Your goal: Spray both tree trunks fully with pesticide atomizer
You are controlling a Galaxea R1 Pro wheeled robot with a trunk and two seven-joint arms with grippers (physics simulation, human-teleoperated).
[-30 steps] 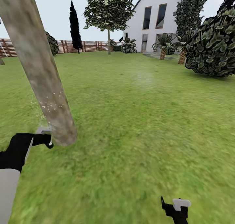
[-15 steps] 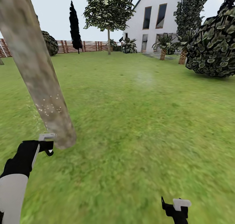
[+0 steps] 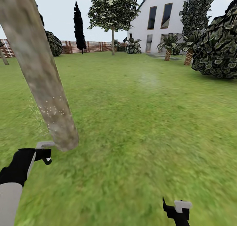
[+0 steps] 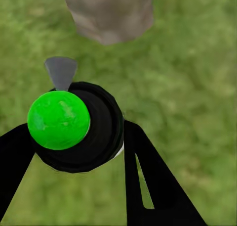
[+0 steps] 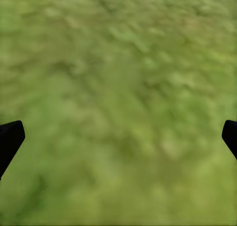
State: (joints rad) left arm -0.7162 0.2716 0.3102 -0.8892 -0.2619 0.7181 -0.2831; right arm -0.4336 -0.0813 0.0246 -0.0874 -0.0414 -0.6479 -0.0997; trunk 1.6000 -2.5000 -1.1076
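Note:
A thick mottled grey-brown tree trunk (image 3: 39,74) leans across the left of the head view, and its base (image 4: 111,13) also shows in the left wrist view. Fine white pesticide specks (image 3: 51,111) dot its lower part. My left gripper (image 3: 44,154) (image 4: 74,142) is shut on the pesticide atomizer (image 4: 94,132), a black body with a green cap (image 4: 58,119). Its grey nozzle (image 3: 44,143) points at the trunk's foot, close beside it. A second tree (image 3: 112,12) with blocky leaves stands far across the lawn. My right gripper (image 3: 177,210) hangs open over the grass.
Green lawn (image 3: 148,120) spreads ahead and to the right. A big dark bush (image 3: 217,44) sits at the right. A white house (image 3: 161,18), small palms (image 3: 168,46) and a brown slat fence (image 3: 89,46) line the far edge.
My left gripper has come down with the atomizer, from beside the speckled patch to near the trunk's foot. The whole view has shifted slightly. The right gripper has not moved.

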